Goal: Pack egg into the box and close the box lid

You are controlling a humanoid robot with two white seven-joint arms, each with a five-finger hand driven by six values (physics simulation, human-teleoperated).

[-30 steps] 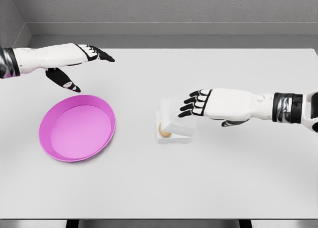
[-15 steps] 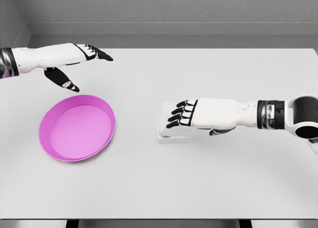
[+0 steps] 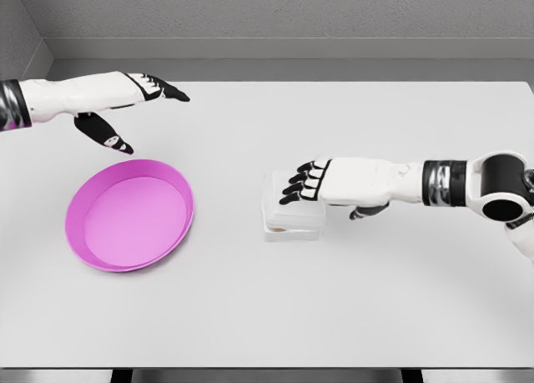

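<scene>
The near half of the table [image 3: 275, 316] lay bare, with plenty of room before the front edge. Past it, right of centre, sat the clear box [image 3: 292, 215], its lid lying flat on top as far as I could judge, and a tan shape inside near its left end that I took for the egg [image 3: 275, 228]. The right hand [image 3: 327, 183] was flat above the box's far right part, fingers [image 3: 299, 187] extended and holding nothing; the box lay just below and to their left, so any last press would go straight down. Left of the box, well apart, was the pink dish [image 3: 129, 223]. Farthest off, the left hand [image 3: 125, 108] hovered beyond the dish, fingers loose and spread, much farther from the box.
</scene>
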